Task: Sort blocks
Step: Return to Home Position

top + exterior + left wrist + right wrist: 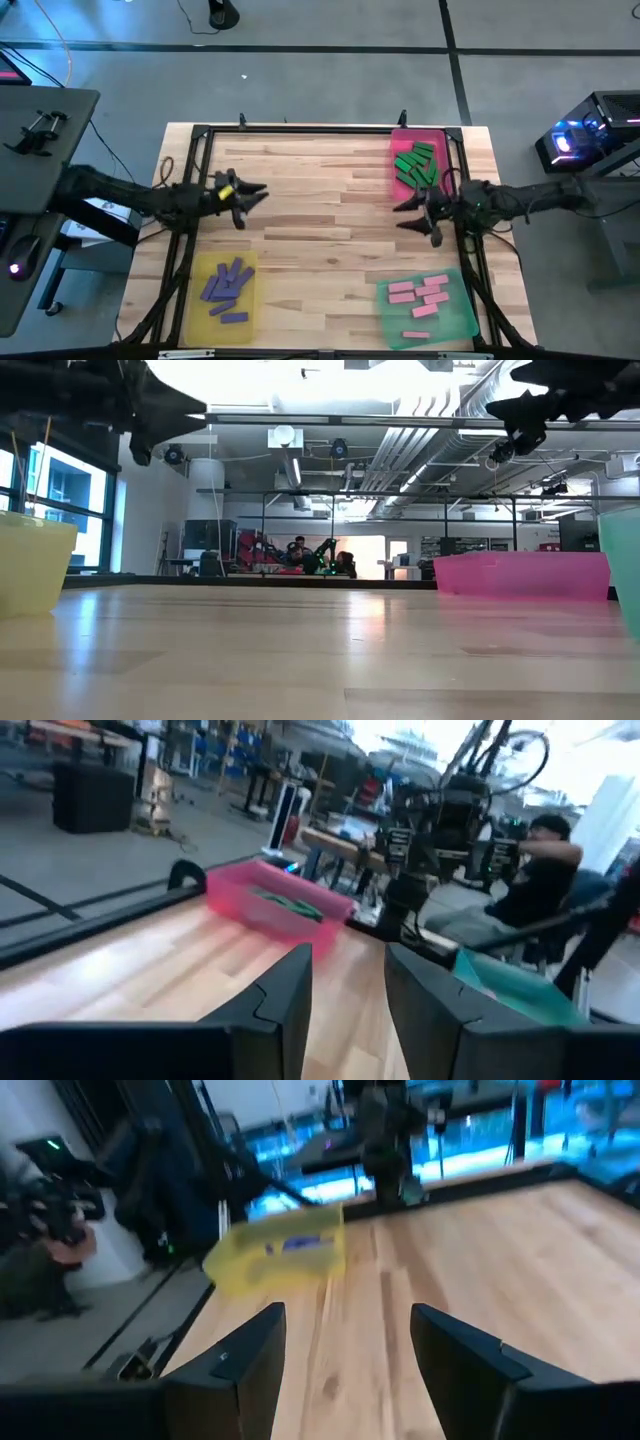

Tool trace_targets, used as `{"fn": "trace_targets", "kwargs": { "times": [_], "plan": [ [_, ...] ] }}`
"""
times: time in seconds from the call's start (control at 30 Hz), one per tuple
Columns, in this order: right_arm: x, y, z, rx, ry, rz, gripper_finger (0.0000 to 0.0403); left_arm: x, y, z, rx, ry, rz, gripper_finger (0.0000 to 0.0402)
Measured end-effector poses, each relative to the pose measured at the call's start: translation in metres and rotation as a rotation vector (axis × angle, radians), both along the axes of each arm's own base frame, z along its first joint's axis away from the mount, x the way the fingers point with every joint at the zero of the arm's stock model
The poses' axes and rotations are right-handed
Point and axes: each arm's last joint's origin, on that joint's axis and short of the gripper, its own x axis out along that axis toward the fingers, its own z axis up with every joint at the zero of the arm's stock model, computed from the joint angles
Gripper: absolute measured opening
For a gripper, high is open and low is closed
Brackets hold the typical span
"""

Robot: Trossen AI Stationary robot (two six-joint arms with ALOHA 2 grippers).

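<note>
High view, from the left: the left gripper (252, 205) hangs over the pale wooden table (320, 230), jaws apart, nothing between them. Nearer the front edge, flat purple blocks (226, 285) lie in the translucent yellow tray (205, 330). Over on the right, flat green blocks (417, 165) sit in the translucent pink tray (403, 138). The right gripper (402, 217) is just beside it, jaws spread, empty. Flat pink blocks (420, 297) lie in the translucent green tray (460, 320).
</note>
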Motion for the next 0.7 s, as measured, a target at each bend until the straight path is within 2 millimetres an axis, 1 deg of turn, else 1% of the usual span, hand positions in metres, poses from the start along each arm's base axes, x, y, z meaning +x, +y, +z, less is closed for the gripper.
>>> {"fn": "trace_targets", "kwargs": {
  "times": [0.13,0.27,0.4,0.53,0.63,0.7],
  "plan": [
    [-0.013,-0.017,-0.002,0.005,-0.079,-0.026,0.0199,-0.015,0.017,-0.005,0.009,-0.046,-0.015,0.0104],
    [-0.02,-0.026,-0.016,0.006,-0.126,-0.037,0.0199,-0.026,0.027,-0.01,0.021,-0.021,0.005,0.0094],
    [-0.023,-0.025,-0.036,-0.008,-0.205,0.026,0.0199,-0.035,0.03,-0.019,0.025,-0.047,0.025,0.0087],
    [-0.026,-0.025,-0.053,-0.009,-0.263,0.037,0.0199,-0.042,0.028,-0.029,0.054,-0.076,-0.038,0.0076],
    [-0.028,-0.024,-0.055,-0.016,-0.26,0.045,0.0199,-0.046,0.027,-0.039,0.055,-0.073,-0.042,0.0067],
    [-0.029,-0.023,-0.052,-0.036,-0.291,0.064,0.0199,-0.048,0.027,-0.04,0.056,-0.06,-0.046,0.0061]
  ]
}}
